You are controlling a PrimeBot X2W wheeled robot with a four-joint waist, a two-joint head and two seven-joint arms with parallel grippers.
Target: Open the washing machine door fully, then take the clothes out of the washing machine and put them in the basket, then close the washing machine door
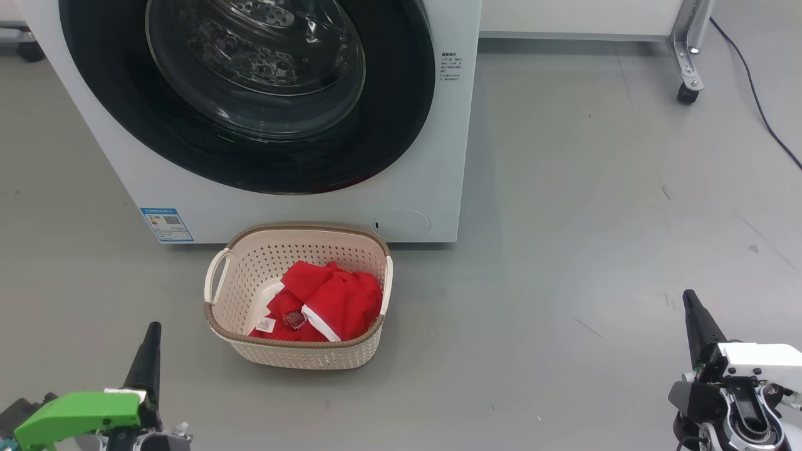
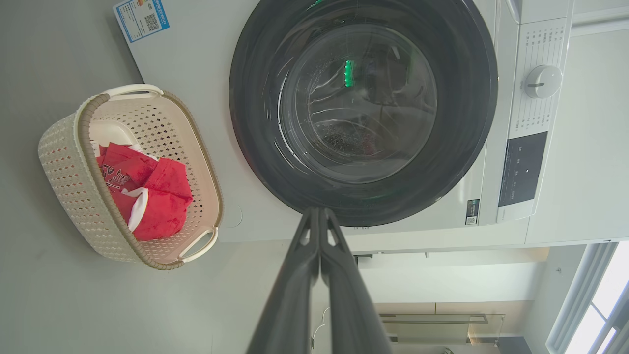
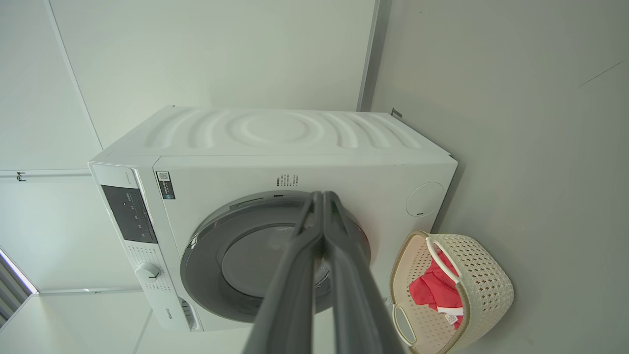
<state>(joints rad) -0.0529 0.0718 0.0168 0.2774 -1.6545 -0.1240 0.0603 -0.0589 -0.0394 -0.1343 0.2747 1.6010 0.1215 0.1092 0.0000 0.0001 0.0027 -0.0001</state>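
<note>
Holds left gripper (image 1: 152, 331) and right gripper (image 1: 689, 298) empty, jaws pinched together, flanking basket (image 1: 301, 358) of clothes (image 1: 335, 300) below closed washing machine door (image 1: 401, 125)

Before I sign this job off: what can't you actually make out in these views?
Head view: the top of the washing machine door is cut off by the picture's upper edge.
Left wrist view: reflections on the door glass hide whether anything is left in the drum.
Head view: the near wall of the basket hides the lower edge of the clothes.
Head view: the print on the blue sticker is too small to read.
</note>
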